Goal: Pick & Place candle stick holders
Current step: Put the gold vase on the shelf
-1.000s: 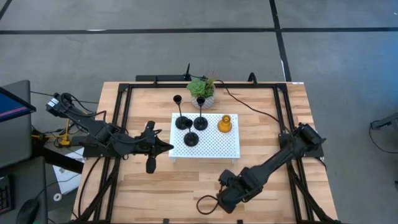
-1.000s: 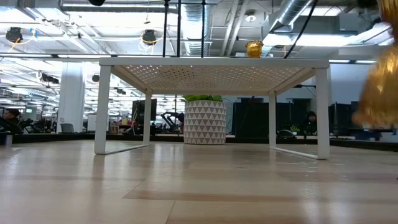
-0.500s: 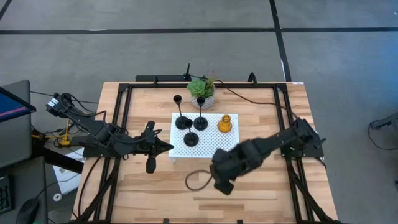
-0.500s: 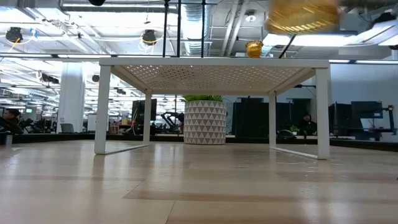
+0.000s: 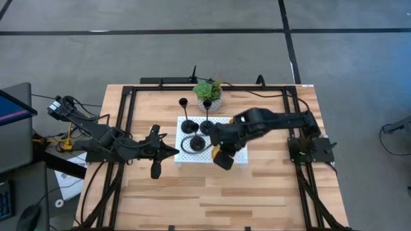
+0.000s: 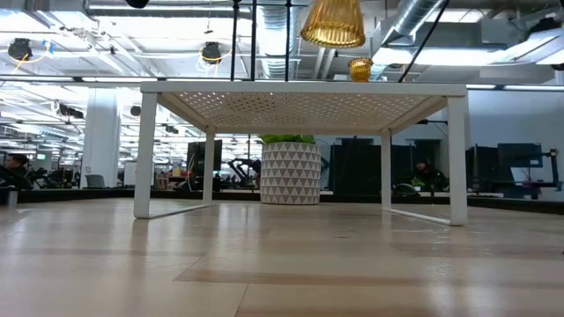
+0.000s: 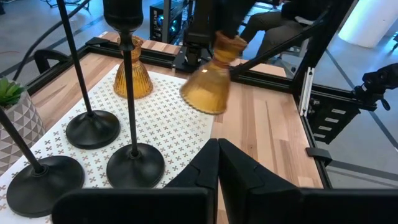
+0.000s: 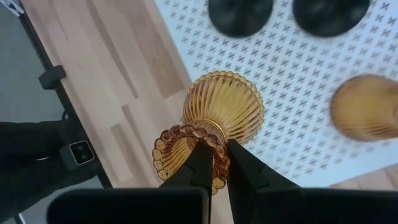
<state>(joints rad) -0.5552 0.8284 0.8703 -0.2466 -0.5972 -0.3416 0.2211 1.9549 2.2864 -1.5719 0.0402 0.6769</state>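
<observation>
An amber candle holder [image 8: 219,118] hangs in the right gripper [image 8: 213,163] above the front edge of the white perforated stand [image 5: 236,154].

The gripper's two dark fingers pinch the holder's beaded rim, with its ribbed, flared base pointing down toward the stand. A second amber holder [image 7: 132,74] sits on the stand, toward its right rear. Three black holders also stand there: a tall thin-stemmed one [image 5: 186,117] at the left rear, another [image 5: 207,115] beside it, and a third black holder [image 5: 195,142] in front of them. A green potted plant [image 5: 208,92] sits just behind the stand. The left gripper [image 5: 156,149] rests over the table, left of the stand, fingers closed together and empty.
</observation>
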